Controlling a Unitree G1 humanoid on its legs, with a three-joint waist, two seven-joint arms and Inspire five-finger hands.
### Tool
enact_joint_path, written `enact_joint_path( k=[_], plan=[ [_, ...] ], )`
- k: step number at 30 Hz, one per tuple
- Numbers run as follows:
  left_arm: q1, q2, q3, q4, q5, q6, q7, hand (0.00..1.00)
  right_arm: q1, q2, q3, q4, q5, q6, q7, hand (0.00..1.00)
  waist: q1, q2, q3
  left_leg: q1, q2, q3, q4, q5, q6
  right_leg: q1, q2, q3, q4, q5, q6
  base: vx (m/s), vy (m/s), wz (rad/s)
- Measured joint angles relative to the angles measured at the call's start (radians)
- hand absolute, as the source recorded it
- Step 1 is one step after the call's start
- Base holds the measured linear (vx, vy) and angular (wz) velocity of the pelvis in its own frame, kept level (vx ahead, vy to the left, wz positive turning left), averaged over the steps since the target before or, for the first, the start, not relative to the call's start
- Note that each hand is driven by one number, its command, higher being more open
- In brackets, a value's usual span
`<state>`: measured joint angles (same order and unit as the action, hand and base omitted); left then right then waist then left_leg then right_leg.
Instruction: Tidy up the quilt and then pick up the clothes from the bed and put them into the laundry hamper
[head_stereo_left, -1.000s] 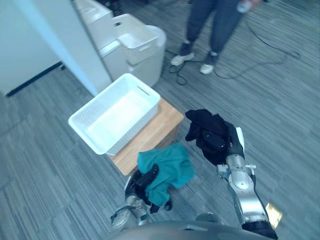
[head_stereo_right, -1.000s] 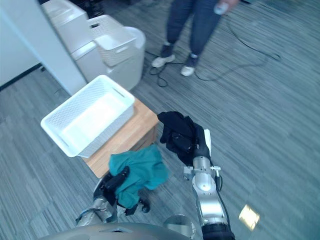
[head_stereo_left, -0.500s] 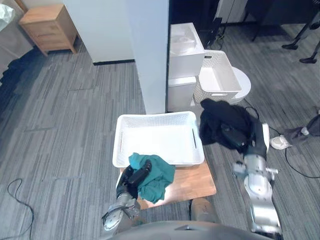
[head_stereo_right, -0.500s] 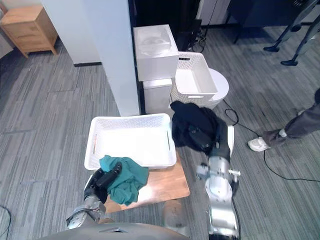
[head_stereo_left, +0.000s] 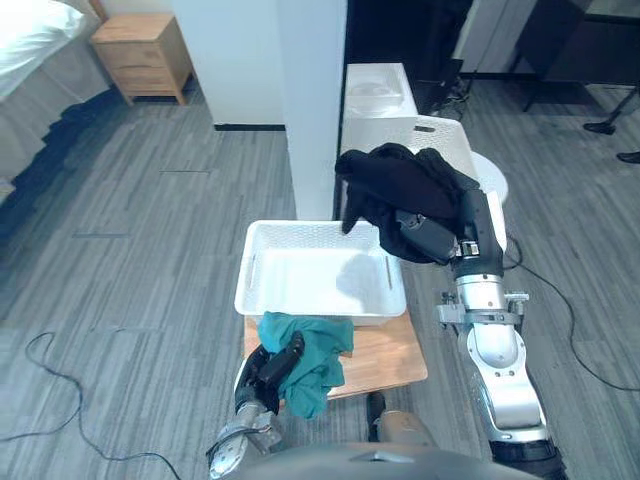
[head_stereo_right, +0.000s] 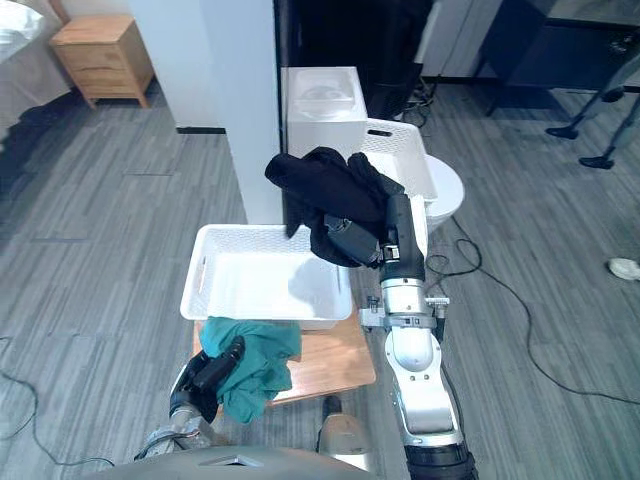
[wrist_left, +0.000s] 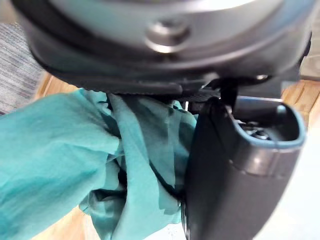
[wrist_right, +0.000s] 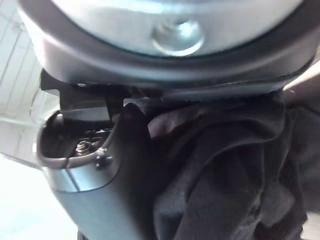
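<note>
While the white laundry hamper (head_stereo_left: 248, 275) sits on the far part of a small wooden bench (head_stereo_left: 392, 352) with nothing showing inside it, both pieces of clothing are outside it, one in each robot hand. The right robot hand (head_stereo_left: 432, 237) is raised over the hamper's far right corner, its fingers closed into a bunched black garment (head_stereo_left: 395, 190). The cloth bulges up and to the left of the fingers, and a fold of it hangs above the hamper's far rim. In the right wrist view the black cloth (wrist_right: 225, 175) is pressed against the thumb and palm.

The left robot hand (head_stereo_left: 273, 367) is low at the near left, above the near left edge of the bench. Its fingers are curled round a teal garment (head_stereo_left: 308, 345), which drapes over the bench just on the near side of the hamper's near wall; whether it touches that wall cannot be told. In the left wrist view the teal cloth (wrist_left: 60, 150) is gathered beside the thumb, with the wood of the bench past it.

Beyond the hamper rises a white pillar (head_stereo_left: 312, 100). To its right are a white cabinet (head_stereo_left: 375, 92) and a second white basket (head_stereo_left: 445, 140). At the far left stand a wooden nightstand (head_stereo_left: 150, 45) and the corner of a bed (head_stereo_left: 30, 40)
</note>
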<state>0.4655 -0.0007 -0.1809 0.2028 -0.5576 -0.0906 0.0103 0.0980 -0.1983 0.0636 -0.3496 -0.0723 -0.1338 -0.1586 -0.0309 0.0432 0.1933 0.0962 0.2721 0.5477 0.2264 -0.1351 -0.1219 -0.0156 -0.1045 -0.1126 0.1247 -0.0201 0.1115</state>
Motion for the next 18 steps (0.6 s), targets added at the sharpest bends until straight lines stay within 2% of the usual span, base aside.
enact_joint_path(
  k=[2,5,12,13,18],
  plan=[
    [0.008,0.001,-0.001,-0.001,0.000,0.000,-0.011,0.00,-0.002,-0.004,-0.001,0.001,-0.001,0.000,0.001,0.00,-0.002,0.010,-0.008,0.006,-0.013,-0.004,-0.024,0.009,-0.009,0.027,-0.022,-0.020,-0.038,0.019,0.013,0.04,0.104,0.28],
    [0.017,0.019,-0.007,-0.009,-0.018,0.000,-0.033,0.00,-0.008,-0.002,-0.006,0.019,-0.001,0.000,0.003,0.00,-0.005,0.006,-0.010,0.030,-0.038,-0.004,-0.055,0.020,-0.014,0.071,-0.042,-0.037,-0.082,0.048,0.021,0.06,0.089,0.22],
    [0.018,0.072,-0.045,-0.062,-0.030,0.001,-0.075,0.00,-0.040,-0.002,-0.016,0.156,0.000,0.001,0.030,0.00,-0.005,-0.035,-0.039,0.038,-0.061,-0.013,-0.080,0.028,-0.019,0.110,-0.060,-0.063,-0.145,0.090,0.032,0.02,0.024,0.10],
    [0.018,0.089,-0.053,-0.082,-0.030,0.003,-0.080,0.00,-0.047,-0.003,-0.016,0.188,0.000,0.001,0.033,1.00,-0.007,-0.041,-0.043,0.038,-0.067,-0.018,-0.087,0.032,-0.018,0.110,-0.063,-0.068,-0.145,0.091,0.033,-0.01,0.005,0.19],
    [0.014,0.159,-0.065,-0.265,-0.114,0.004,-0.175,0.00,-0.075,-0.045,-0.012,0.404,-0.004,0.034,0.066,1.00,-0.013,-0.049,-0.048,0.056,-0.103,-0.033,-0.134,0.055,0.000,0.123,-0.087,-0.086,-0.145,0.107,0.046,-0.02,0.035,0.11]
  ],
)
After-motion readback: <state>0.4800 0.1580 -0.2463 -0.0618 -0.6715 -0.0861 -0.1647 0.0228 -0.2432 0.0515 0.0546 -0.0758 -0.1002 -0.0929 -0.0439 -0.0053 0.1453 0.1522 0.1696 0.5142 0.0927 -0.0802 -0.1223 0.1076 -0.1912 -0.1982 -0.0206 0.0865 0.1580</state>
